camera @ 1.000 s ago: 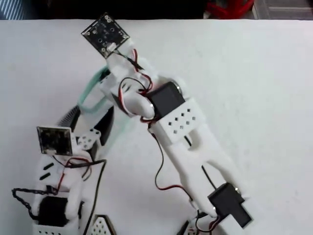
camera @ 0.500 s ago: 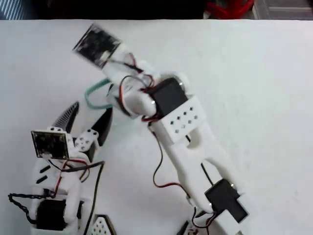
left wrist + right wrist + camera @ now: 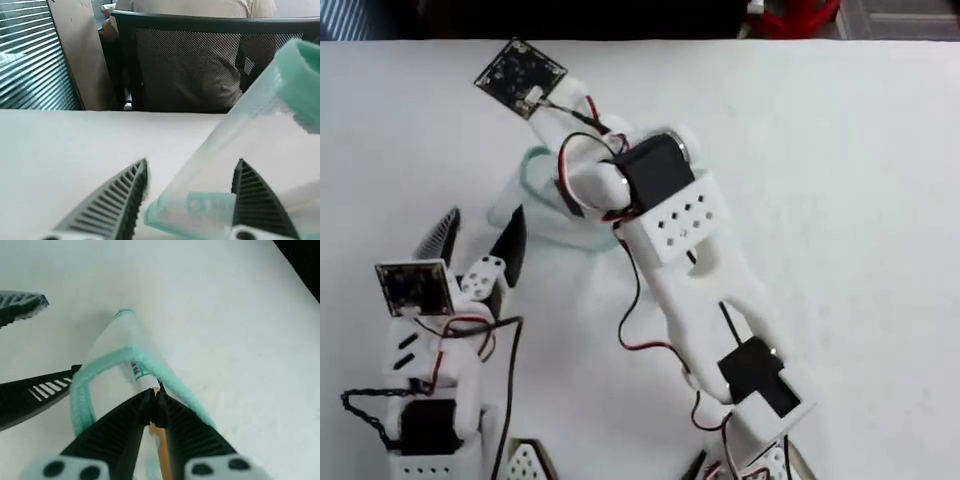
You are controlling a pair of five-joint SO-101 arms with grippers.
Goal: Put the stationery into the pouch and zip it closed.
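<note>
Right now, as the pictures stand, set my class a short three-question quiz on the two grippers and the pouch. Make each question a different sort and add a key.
1. True or false: the left gripper is shut on the pouch.
2. Which colour is the pouch's edging? A red; B mint green; C black.
3. Fill the gap: the right gripper is ___ on the pouch.

Key:
1. False. It stands open, with a corner of the pouch between its jaws.
2. B.
3. shut.
</note>
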